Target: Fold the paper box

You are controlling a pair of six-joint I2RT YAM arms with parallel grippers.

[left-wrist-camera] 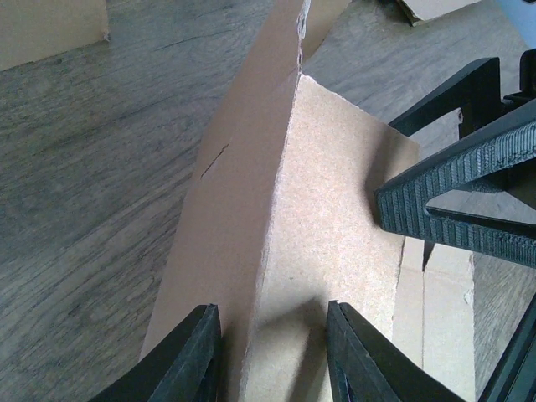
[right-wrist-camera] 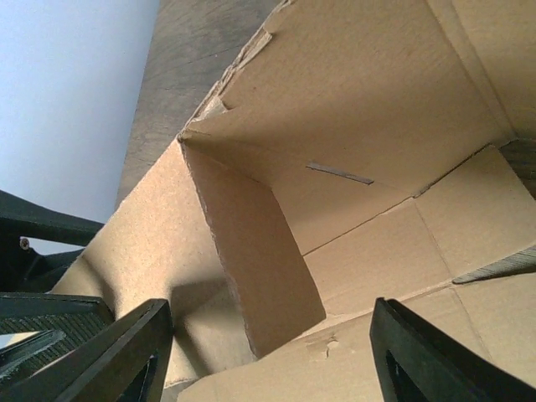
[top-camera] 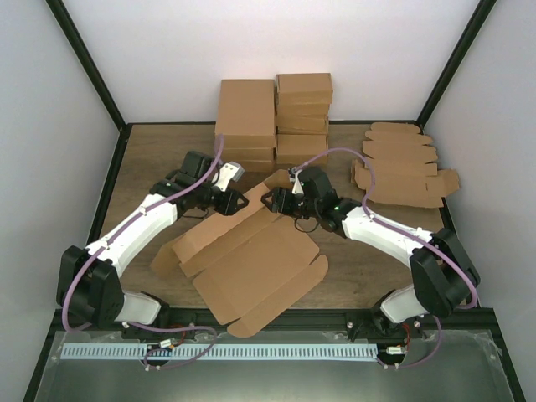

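Everything cardboard here is plain brown. The paper box (top-camera: 251, 268) lies mostly flat and opened out in the middle of the worktop (top-camera: 146, 163), with its far end lifted up between the two arms. Its near corner reaches right to the front edge of the wood, and a side flap pokes out to the left. The left hand (top-camera: 240, 202) is partly shut and straddles the raised flap, one finger on the outer face side and one on the inner side. There's a gap by the inner one, so it may not be clamped. The right hand (top-camera: 270, 199) is spread wide and looks into the folded corner from the other side. I can't tell if its fingers (right-wrist-camera: 126, 352) touch the card. The two hands are nearly tip to tip. A thin slit (right-wrist-camera: 339, 173) shows in the raised panel, and the flap's top edge looks a bit ragged. Just behind the hands are stacks of small brown boxes (top-camera: 276, 113), and flat blanks (top-camera: 402, 167) are piled far right, apart from the box. Bare wood shows at far left and near right.
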